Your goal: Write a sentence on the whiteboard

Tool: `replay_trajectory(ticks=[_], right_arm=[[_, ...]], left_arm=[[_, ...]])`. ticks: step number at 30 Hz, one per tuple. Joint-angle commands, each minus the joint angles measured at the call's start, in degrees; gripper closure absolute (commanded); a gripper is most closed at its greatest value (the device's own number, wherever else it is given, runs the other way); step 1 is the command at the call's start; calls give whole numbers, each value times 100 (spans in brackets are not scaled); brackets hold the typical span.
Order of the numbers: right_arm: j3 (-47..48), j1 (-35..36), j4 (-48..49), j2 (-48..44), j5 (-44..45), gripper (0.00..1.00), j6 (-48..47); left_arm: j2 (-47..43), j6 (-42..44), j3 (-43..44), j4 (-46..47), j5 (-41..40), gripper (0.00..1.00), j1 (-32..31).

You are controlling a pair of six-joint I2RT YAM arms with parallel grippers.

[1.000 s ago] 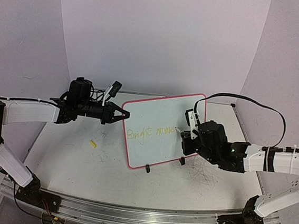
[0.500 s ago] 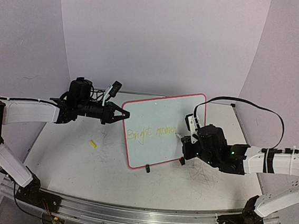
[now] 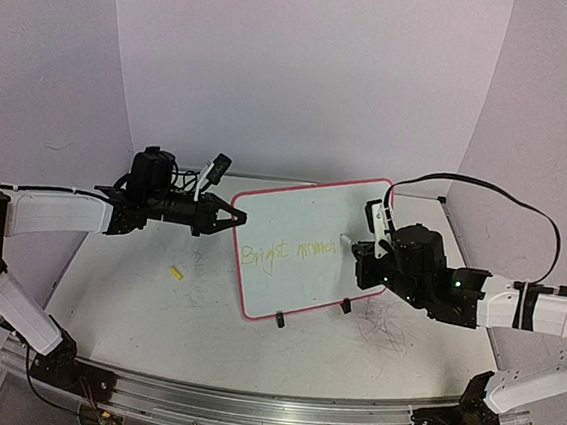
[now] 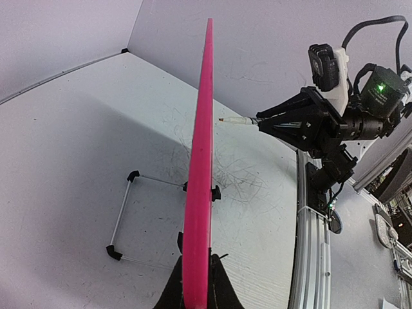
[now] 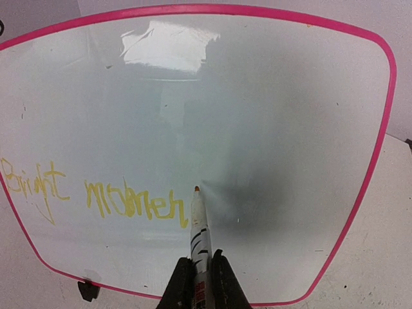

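Note:
The whiteboard stands tilted on the table, white with a pink rim. The sentence reads "Bright momen" in thin yellow letters and also shows in the right wrist view. My left gripper is shut on the board's left rim, which appears edge-on in the left wrist view between my fingers. My right gripper is shut on a white marker. Its tip is just right of the last letter. In the left wrist view the marker stands a small gap off the board.
A small yellow cap lies on the table left of the board. Two black clips hold the board's lower rim, and a wire stand lies behind it. Grey scribbles mark the table under my right arm.
My right gripper has moved right along the board with the marker, and the second word has grown longer. My left gripper and the board have not moved.

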Motion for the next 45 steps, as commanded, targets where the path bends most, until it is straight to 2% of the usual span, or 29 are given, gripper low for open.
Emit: replay_trajectory(ticks=[1, 13, 37, 45], right_arm=[[340, -21, 273, 188, -32, 100, -185], [263, -82, 361, 351, 206, 100, -163], [-179, -77, -45, 421, -119, 100, 254], [-185, -80, -83, 253, 244, 100, 278]], left_arm=[[93, 714, 15, -408, -323, 100, -51], [94, 714, 20, -410, -305, 100, -51], [108, 714, 22, -408, -286, 100, -52], [105, 714, 14, -410, -294, 100, -53]])
